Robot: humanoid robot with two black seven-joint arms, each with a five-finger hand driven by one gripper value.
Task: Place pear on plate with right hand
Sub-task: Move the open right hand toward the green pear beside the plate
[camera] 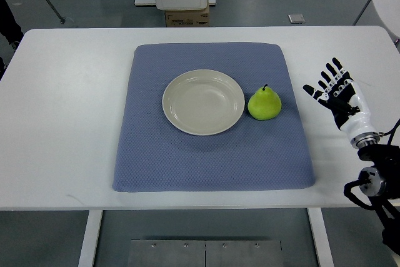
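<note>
One pear (264, 104) on blue mat (212, 154) just beside plate (203, 102); right hand (337, 95) well apart, fingers spread, holding nothing

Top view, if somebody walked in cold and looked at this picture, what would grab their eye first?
Most likely the bright yellow-green pear, sitting on the blue-grey quilted mat just right of the empty round cream plate, close to its rim. Next, the robot's black-and-white right hand, fingers spread, over the white table beyond the mat's right edge, holding nothing.

Blue mat (206, 161) on white table (62, 123)
</note>
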